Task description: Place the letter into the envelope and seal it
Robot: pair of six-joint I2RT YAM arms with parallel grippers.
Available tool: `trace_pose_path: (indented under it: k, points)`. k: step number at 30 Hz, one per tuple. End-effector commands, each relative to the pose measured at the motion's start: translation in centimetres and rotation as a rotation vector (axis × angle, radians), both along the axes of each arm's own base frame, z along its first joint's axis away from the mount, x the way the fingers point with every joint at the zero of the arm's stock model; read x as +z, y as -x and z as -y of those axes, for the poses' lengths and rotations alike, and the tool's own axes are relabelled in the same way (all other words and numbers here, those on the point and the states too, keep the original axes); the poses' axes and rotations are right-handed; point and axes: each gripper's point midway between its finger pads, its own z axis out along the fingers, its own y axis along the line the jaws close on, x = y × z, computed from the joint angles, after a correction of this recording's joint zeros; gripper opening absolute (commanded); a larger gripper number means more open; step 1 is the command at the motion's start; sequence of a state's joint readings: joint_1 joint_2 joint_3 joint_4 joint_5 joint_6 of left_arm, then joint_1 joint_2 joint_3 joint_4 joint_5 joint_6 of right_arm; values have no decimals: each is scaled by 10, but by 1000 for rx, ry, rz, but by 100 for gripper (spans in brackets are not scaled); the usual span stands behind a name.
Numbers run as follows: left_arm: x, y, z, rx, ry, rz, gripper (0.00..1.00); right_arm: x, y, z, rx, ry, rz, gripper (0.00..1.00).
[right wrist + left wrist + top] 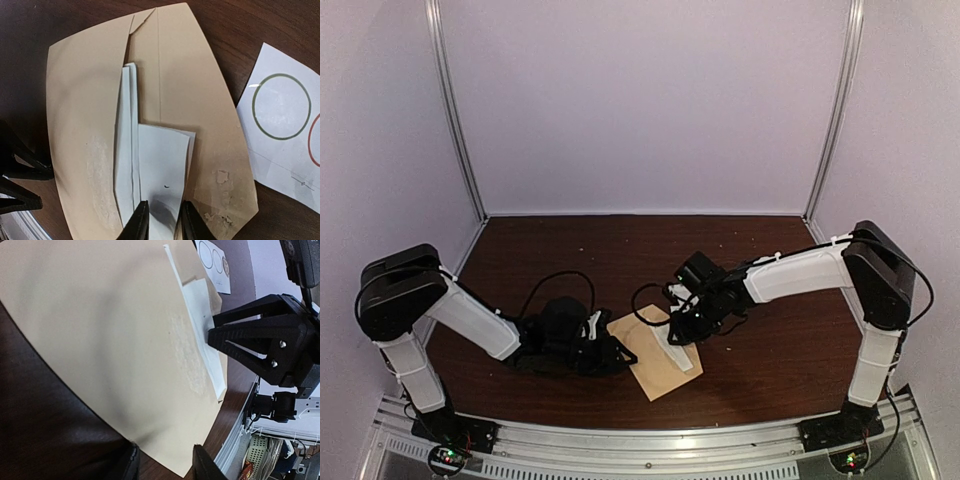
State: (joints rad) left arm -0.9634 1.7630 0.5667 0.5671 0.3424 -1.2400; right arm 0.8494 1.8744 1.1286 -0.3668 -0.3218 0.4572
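The tan envelope (pixel 655 375) lies flat on the dark table between the arms, seen close in the left wrist view (pixel 100 330) and the right wrist view (pixel 85 125). The folded white letter (pixel 160 165) lies on it along the opening, its far end tucked under the envelope's paper. My right gripper (pixel 162 222) is shut on the middle of the letter's long edge, and the sheet bows up between the fingers. From the left wrist camera, the same gripper (pixel 212 331) touches the letter (pixel 195 305). My left gripper (pixel 167 465) stands partly open over the envelope's corner, its fingers a little apart.
A white card with coloured round stickers (pixel 280 125) lies on the table just past the envelope, also in the left wrist view (pixel 215 265). The metal rail (pixel 650 440) runs along the near table edge. Pale walls enclose the table on three sides.
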Motion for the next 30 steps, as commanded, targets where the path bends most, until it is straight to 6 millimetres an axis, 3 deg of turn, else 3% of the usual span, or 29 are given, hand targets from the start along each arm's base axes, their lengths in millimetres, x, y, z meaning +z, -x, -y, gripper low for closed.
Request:
trace_pose_path:
  k: [1, 30]
  points:
    - [-2, 2, 4, -9, 11, -5, 38, -3, 6, -11, 13, -34, -27, 24]
    - [-1, 1, 5, -9, 17, -4, 37, -2, 21, -38, 55, -138, -84, 24]
